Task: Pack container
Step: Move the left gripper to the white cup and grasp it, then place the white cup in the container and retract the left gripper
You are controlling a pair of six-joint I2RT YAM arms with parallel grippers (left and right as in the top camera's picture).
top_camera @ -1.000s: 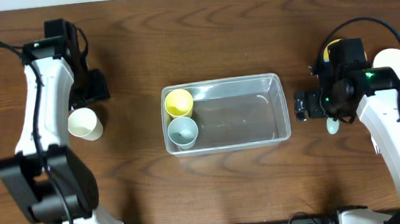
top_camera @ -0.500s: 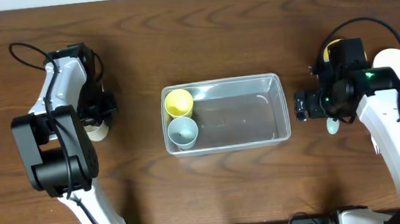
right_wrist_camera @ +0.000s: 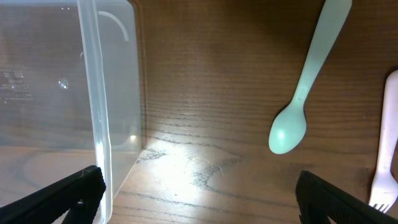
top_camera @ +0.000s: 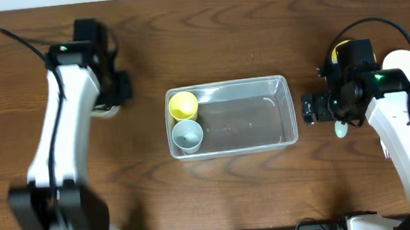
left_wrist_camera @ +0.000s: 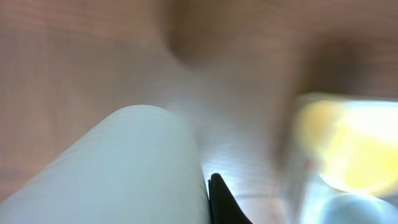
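Table [top_camera: 220, 38]: clear rimmed container [top_camera: 247, 122], probably plastic.

The left arm [top_camera: 62, 136] and right arm [top_camera: 407, 137] have white links, black joints, black cables and green lights.

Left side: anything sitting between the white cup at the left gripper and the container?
Nothing visible. Only bare table lies between the white cup and the container end facing it. Inside, a yellow cup and a pale blue cup fill that end; the rest looks free.
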